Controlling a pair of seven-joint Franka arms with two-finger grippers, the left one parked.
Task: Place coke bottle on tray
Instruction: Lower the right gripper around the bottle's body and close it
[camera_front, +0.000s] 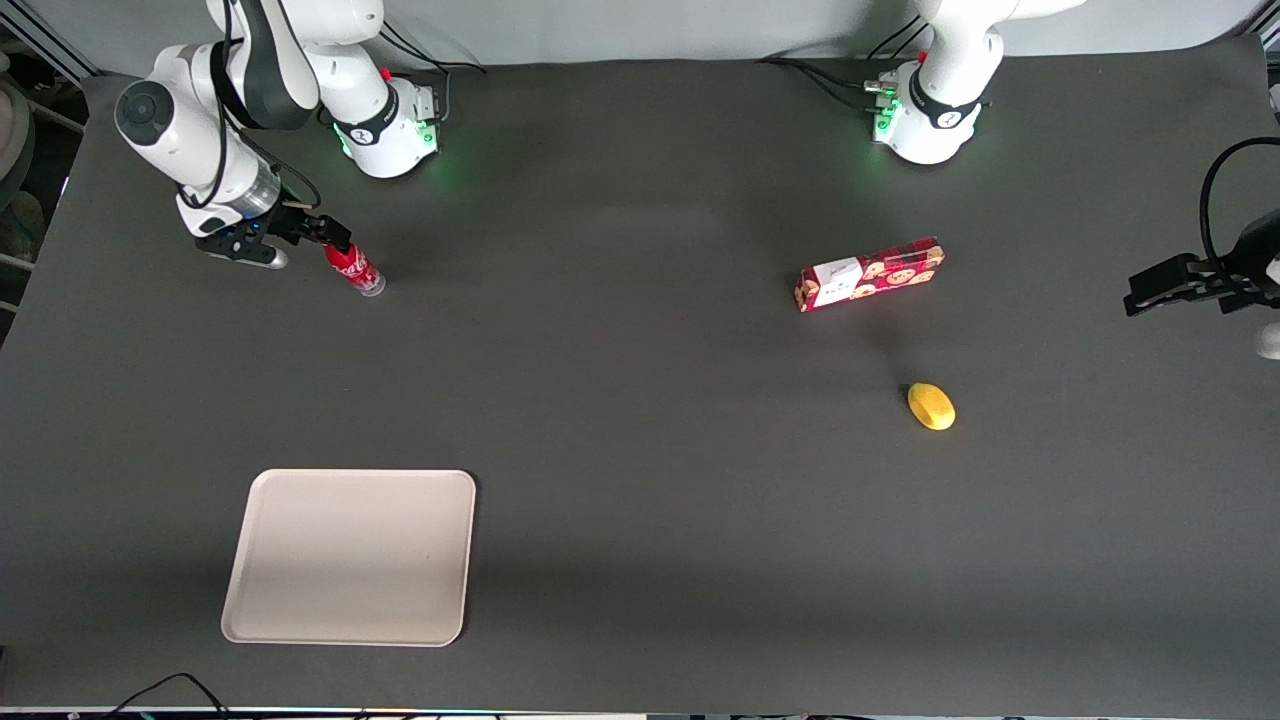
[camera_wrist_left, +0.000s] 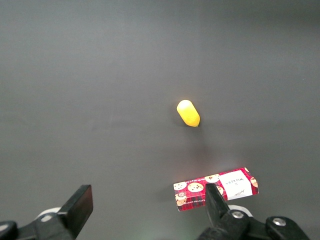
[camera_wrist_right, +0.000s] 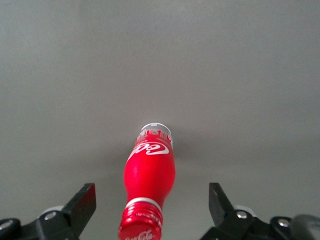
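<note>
Dark grey counter (camera_front: 640, 450). Coke bottle (camera_wrist_right: 149, 177), white "Coca-Cola" script, stands between the released hand's (camera_wrist_right: 150, 210) spread fingers, well apart from the beige tray (camera_front: 350, 556).

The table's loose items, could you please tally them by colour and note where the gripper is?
Red: 2, coke bottle, cookie box
Yellow: 1, lemon
Beige: 1, tray
Total: 4
Gripper open, astride the bottle's cap end.

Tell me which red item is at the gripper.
The coke bottle, between the open gripper fingers at the working arm's end. The red cookie box lies toward the parked arm.
</note>
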